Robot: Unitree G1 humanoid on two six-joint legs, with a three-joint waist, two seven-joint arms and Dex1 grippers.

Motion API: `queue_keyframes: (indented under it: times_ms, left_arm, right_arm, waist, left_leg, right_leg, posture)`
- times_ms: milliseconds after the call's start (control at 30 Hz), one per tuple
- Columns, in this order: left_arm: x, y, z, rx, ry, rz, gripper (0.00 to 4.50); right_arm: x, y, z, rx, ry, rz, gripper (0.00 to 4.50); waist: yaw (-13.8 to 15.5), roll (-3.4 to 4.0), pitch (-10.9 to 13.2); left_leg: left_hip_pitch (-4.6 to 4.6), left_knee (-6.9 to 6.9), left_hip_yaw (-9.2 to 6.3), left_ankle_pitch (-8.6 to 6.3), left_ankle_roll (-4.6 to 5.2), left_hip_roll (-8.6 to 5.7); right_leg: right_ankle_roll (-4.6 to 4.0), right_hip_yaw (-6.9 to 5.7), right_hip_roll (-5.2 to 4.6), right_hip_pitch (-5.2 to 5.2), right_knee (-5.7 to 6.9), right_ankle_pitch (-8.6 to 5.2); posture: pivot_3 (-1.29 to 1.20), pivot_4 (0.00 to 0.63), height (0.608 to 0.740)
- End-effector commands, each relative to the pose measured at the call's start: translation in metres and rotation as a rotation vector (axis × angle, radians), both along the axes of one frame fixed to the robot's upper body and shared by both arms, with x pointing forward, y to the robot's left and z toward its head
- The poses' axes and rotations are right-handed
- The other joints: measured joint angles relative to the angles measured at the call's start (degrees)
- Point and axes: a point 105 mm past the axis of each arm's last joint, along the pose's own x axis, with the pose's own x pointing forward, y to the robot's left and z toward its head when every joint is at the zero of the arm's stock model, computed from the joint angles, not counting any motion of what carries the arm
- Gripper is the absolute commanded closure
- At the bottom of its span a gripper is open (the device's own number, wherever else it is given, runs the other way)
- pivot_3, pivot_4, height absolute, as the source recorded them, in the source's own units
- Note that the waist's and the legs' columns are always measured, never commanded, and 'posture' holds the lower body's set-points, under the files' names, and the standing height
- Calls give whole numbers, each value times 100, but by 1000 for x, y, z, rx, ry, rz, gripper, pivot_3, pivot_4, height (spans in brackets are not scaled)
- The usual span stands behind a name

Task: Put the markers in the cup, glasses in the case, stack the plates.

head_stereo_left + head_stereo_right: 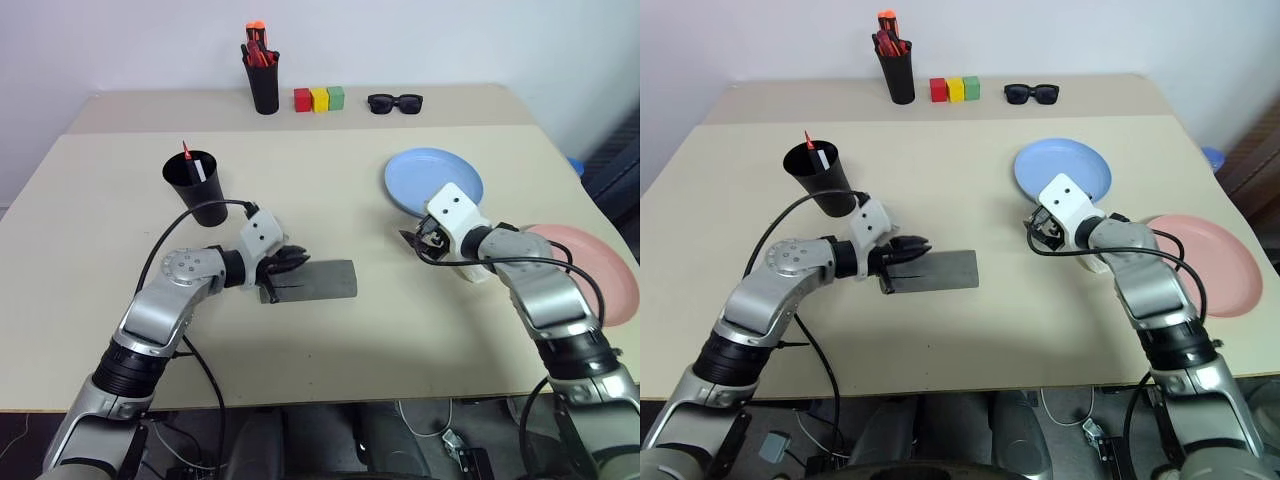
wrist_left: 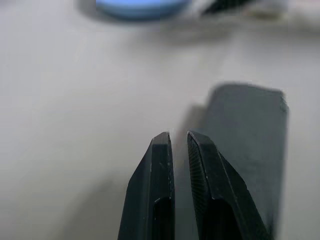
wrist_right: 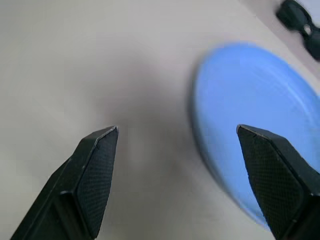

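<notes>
The black cup (image 1: 200,188) stands at the left, with a red-tipped marker (image 1: 185,151) and a white marker (image 1: 200,169) sticking out of it. The grey case (image 1: 318,280) lies closed in front of it. My left gripper (image 1: 292,258) is shut with nothing in it, its tips at the case's left end (image 2: 245,150). My right gripper (image 3: 177,132) is open and hangs just above the table at the near-left edge of the light blue plate (image 1: 433,178). To the right lies the salmon pink plate (image 1: 595,272). The glasses are at the back.
Along the back stand a slim black holder with orange-red pens (image 1: 263,78), three small coloured blocks (image 1: 318,98) and black sunglasses (image 1: 395,102). The pink plate lies close to the table's right edge. My right forearm crosses between the two plates.
</notes>
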Motion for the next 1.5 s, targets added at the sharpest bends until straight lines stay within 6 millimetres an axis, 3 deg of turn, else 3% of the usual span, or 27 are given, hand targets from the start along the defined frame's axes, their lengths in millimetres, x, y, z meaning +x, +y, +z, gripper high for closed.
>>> queue_keyframes:
  times_ms: [33, 67, 167, 367, 433, 600, 733, 933, 1033, 1200, 1233, 1333, 1500]
  left_arm:
    - [-5, 4, 17, -76, -59, -6, 3999]
    - [-7, 5, 18, -95, -61, -12, 3999]
    - [-15, 5, 21, -118, -60, -24, 4053]
    - [-26, 5, 25, -155, -61, -29, 4053]
    - [-33, -1, 25, -157, -72, -66, 4053]
    - [-36, -15, 23, -160, -52, -124, 4053]
    - [-32, -26, 22, -166, -40, -183, 4053]
    - [-24, -41, 23, -170, -42, -273, 4053]
    - [-19, -51, 23, -174, -49, -316, 4053]
    - [-15, -55, 24, -177, -64, -330, 4053]
    - [-15, -54, 24, -179, -64, -324, 4053]
    - [-16, -50, 23, -184, -64, -304, 4053]
    - [-19, -46, 22, -177, -75, -271, 4053]
  right_arm:
    - [18, -3, 6, -63, -66, -12, 649]
    - [23, -4, 4, -90, -72, -16, 649]
    - [33, -8, 1, -106, -82, -40, 1529]
    - [34, -8, 5, -127, -120, -29, 4477]
    - [27, -10, 11, -140, -137, -10, 4477]
    - [-6, -36, 43, -150, -201, -66, 4477]
    - [-62, -80, 53, -195, -118, -128, 4477]
    - [-123, -121, 46, -215, 49, -223, 4477]
    - [-131, -127, 35, -178, 84, -258, 3520]
    - [-128, -116, 34, -195, 43, -230, 992]
    - [-125, -104, 32, -166, 38, -188, 553]
    - [-115, -76, 18, -98, 53, -94, 553]
    - [-93, -75, -8, -94, 65, -124, 553]
  waist:
    - [0, 0, 0]
    - [-4, 0, 0]
    - [-2, 0, 0]
    - [5, 1, 0]
    - [5, 0, 0]
    - [88, 6, 3]
    - [214, 11, 1]
    - [141, 15, -1]
    - [109, 18, -3]
    - [99, 18, -3]
    - [104, 18, -3]
    - [97, 17, -3]
    - [150, 16, -2]
  left_leg:
    - [-1, -2, 0, 0, 0, 0]
    - [-1, -2, 0, 0, 0, 0]
    - [-1, -1, 0, 0, 0, 0]
    - [-1, 1, 0, 0, 0, 0]
    - [0, 1, 0, 0, 0, 0]
    - [-5, 0, -3, 0, 0, -2]
    - [-2, 5, -3, -1, 1, -2]
    - [6, 10, 2, -5, 9, -2]
    - [11, 14, 8, -5, 9, -2]
    - [9, 22, 10, -5, 9, -2]
    - [9, 22, 10, -5, 9, -2]
    - [9, 20, 9, -5, 9, -2]
    - [6, 20, 8, -5, 9, -2]
  right_leg:
    - [0, 0, 0, -1, 0, 0]
    - [1, 0, 0, -1, 0, 0]
    - [1, 0, 0, -1, 0, 1]
    - [1, 0, 0, 1, 2, 1]
    - [1, 1, 0, 1, 3, 1]
    - [1, 0, -1, 0, 2, 1]
    - [2, -1, 0, 7, 0, -1]
    - [3, 3, 1, 16, -3, -5]
    - [-17, 6, 1, 17, -3, -11]
    - [-21, 9, 1, 19, -2, -10]
    - [-21, 9, 0, 19, -3, -10]
    - [-20, 8, 2, 19, -2, -10]
    - [-18, 9, -1, 19, -5, -10]
  posture:
    - [0, 150, 740]
    - [0, 150, 740]
    - [0, 150, 740]
    - [0, 150, 740]
    - [0, 150, 740]
    - [0, 150, 740]
    - [0, 150, 740]
    - [0, 150, 740]
    - [0, 150, 740]
    - [0, 150, 740]
    - [0, 150, 740]
    - [0, 150, 740]
    - [0, 150, 740]
